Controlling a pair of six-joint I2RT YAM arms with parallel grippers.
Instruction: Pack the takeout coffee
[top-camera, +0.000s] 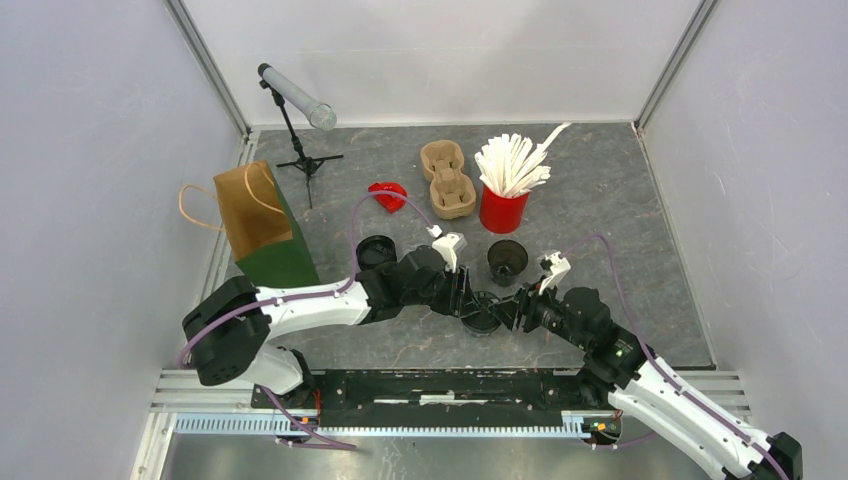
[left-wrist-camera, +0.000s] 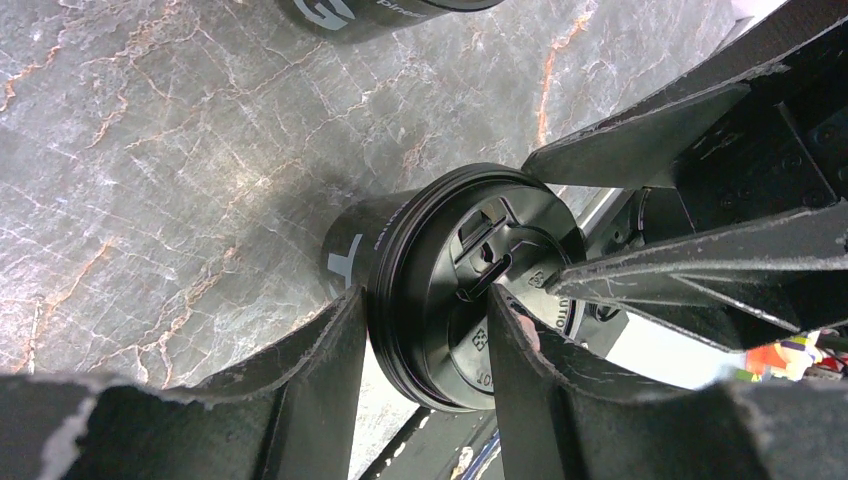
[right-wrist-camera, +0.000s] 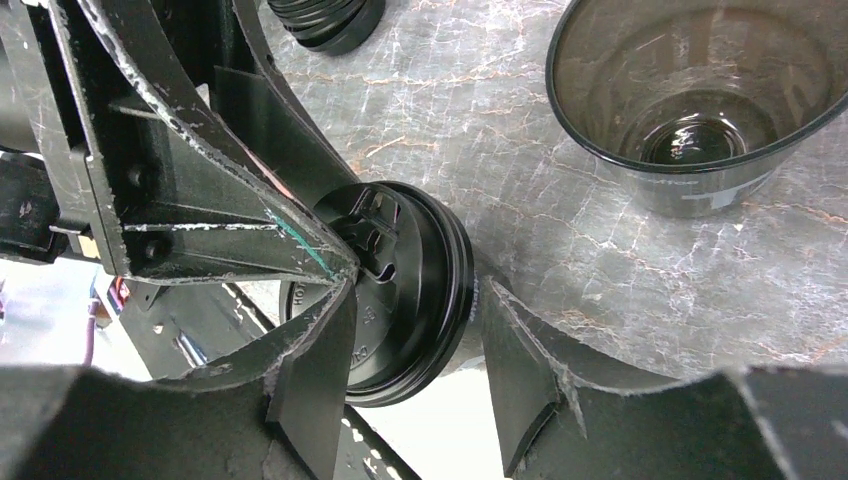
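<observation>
A black takeout cup with a black sip lid (top-camera: 481, 313) stands near the table's front, between both grippers. In the left wrist view my left gripper (left-wrist-camera: 425, 300) straddles the lid (left-wrist-camera: 470, 290): one finger lies against the cup wall under the rim, the other on the lid's top. From the opposite side my right gripper (right-wrist-camera: 418, 290) straddles the same lid (right-wrist-camera: 410, 290) the same way. An empty open black cup (top-camera: 507, 260) (right-wrist-camera: 690, 110) stands just behind. The brown and green paper bag (top-camera: 262, 225) stands at the left, and one pulp cup carrier lies at the back.
A stack of black cups (top-camera: 375, 250) (right-wrist-camera: 325, 20) sits left of the grippers. A red cup of white sticks (top-camera: 505, 200) stands behind the open cup. A small red object (top-camera: 388, 193) and a tripod with a tube (top-camera: 297, 100) are at the back left.
</observation>
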